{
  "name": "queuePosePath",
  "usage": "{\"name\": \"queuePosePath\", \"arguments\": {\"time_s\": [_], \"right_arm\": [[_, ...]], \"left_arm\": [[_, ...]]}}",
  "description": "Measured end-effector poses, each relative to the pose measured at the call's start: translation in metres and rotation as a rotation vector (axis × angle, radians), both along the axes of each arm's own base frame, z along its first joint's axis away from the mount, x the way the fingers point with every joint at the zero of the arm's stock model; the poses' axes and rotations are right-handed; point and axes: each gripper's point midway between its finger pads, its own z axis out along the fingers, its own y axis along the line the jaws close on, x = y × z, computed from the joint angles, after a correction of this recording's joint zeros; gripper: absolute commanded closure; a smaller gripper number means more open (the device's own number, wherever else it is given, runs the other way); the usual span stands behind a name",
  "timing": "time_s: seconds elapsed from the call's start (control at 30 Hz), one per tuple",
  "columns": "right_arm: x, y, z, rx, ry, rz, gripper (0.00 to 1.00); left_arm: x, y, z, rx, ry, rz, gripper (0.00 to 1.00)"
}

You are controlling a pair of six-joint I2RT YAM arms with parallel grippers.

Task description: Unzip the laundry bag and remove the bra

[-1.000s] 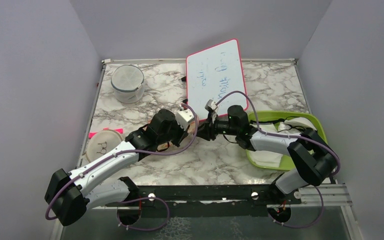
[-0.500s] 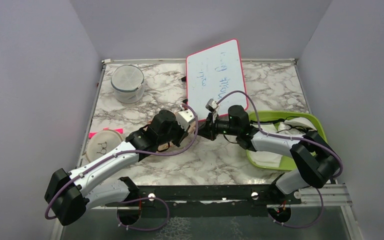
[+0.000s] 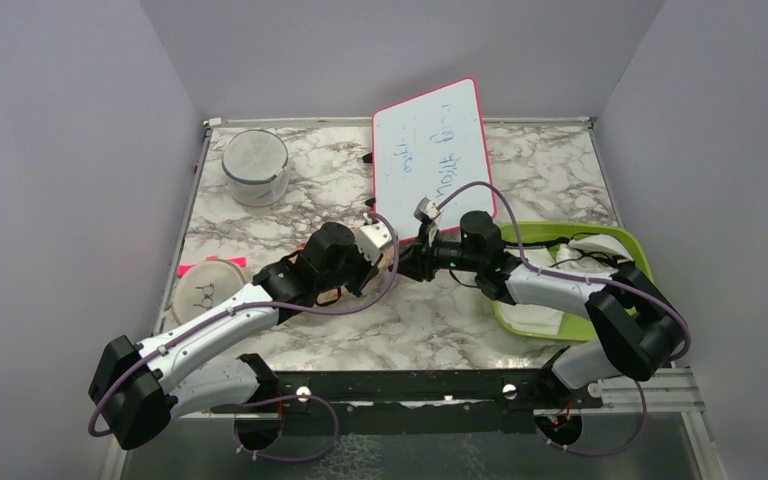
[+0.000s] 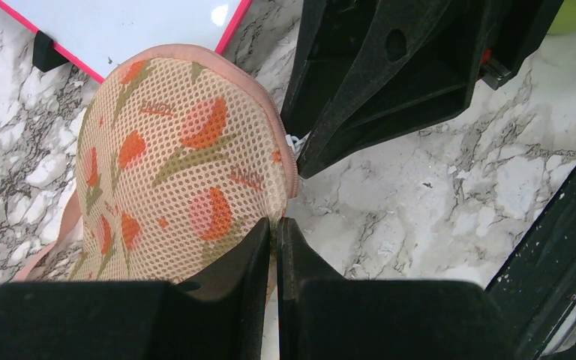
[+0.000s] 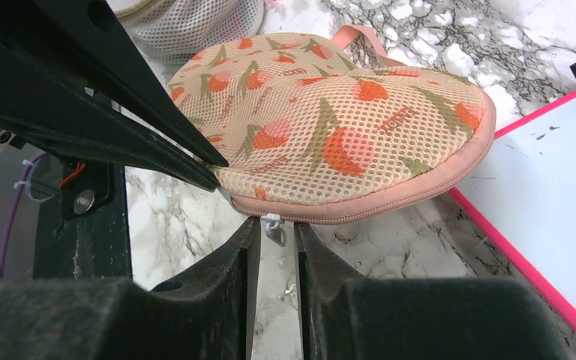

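Observation:
The peach-pink laundry bag (image 4: pixel 180 150) with orange-red and green motifs is held up above the marble table, its zip shut in the right wrist view (image 5: pixel 330 127). In the top view only a sliver of it (image 3: pixel 388 256) shows between the arms. My left gripper (image 4: pixel 276 221) is shut on the bag's zip edge. My right gripper (image 5: pixel 276 225) is narrowly open, its tips on either side of the small metal zip pull (image 5: pixel 274 227), with a gap still showing on one side. The two grippers meet tip to tip (image 3: pixel 400 266). The bra is hidden.
A whiteboard (image 3: pixel 430 150) leans just behind the bag. A green tray (image 3: pixel 643 262) with white garments (image 3: pixel 600 245) is at the right. A round white mesh cylinder (image 3: pixel 256 165) stands back left, and a white disc pouch (image 3: pixel 203 290) lies at the left.
The right arm has shifted slightly to the right. The left gripper stays on the bag's edge.

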Motion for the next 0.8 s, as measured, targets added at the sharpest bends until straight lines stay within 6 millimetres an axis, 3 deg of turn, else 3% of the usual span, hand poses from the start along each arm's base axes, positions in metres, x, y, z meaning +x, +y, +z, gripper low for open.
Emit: {"name": "queuePosePath", "arguments": {"time_s": [0.1, 0.27, 0.43, 0.67, 0.8], "right_arm": [[0.0, 0.002, -0.003, 0.001, 0.004, 0.011, 0.8], [-0.002, 0.003, -0.009, -0.004, 0.026, 0.02, 0.97], [0.0, 0.003, -0.008, 0.003, 0.049, -0.001, 0.99], [0.001, 0.003, -0.012, -0.048, 0.172, -0.033, 0.99], [-0.011, 0.001, -0.029, -0.084, 0.268, -0.011, 0.99]], "left_arm": [[-0.001, 0.0, -0.001, 0.003, 0.0, -0.002, 1.0], [-0.002, -0.001, -0.001, 0.01, -0.002, -0.003, 1.0], [-0.003, -0.001, -0.001, 0.013, -0.005, -0.001, 0.99], [-0.005, -0.002, -0.004, 0.035, -0.015, -0.002, 0.68], [-0.017, -0.013, -0.019, 0.083, 0.005, -0.037, 0.58]]}}
